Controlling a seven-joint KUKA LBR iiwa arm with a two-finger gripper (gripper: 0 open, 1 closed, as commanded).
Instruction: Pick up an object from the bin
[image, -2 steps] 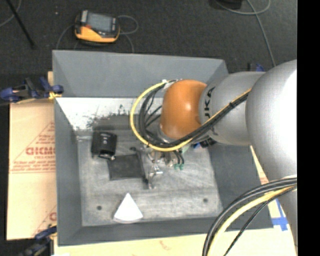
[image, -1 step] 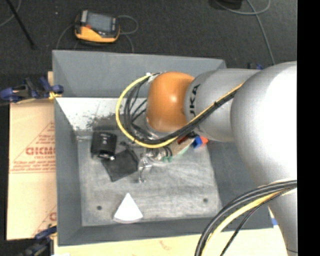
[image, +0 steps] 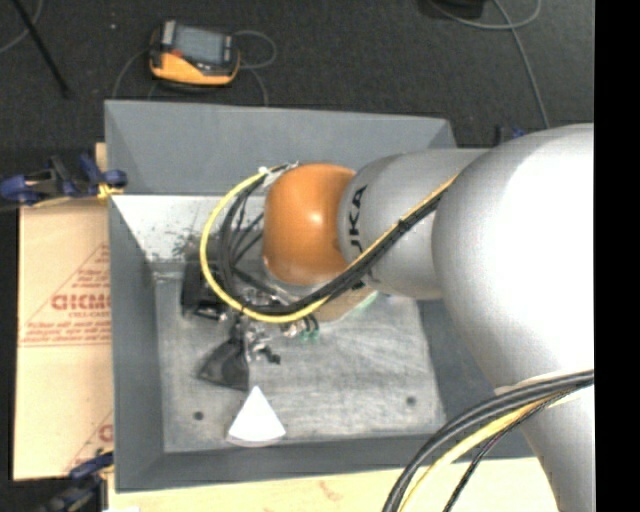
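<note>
Gripper hangs low in the bin, just up from the white wedge — can't tell whether the claw is apart or together, since the orange wrist cover and cables hide most of it. Nearest thing to it is a dark grey crumpled piece, at or right by the gripper's tip, lying just up-left of the white wedge and apart from it. It looks flat and soft, matte, with an irregular folded outline and no clean edge to bite; my guess is it deforms rather than slides. To do this step well: centre over the thickest fold, go straight down to the floor, close fully, lift vertically and check it comes along. Keep off the white wedge — it's close enough to get nudged. Another black item lies further up-left of the wedge, and something pale green peeks from under the arm, up-right of the wedge.
</note>
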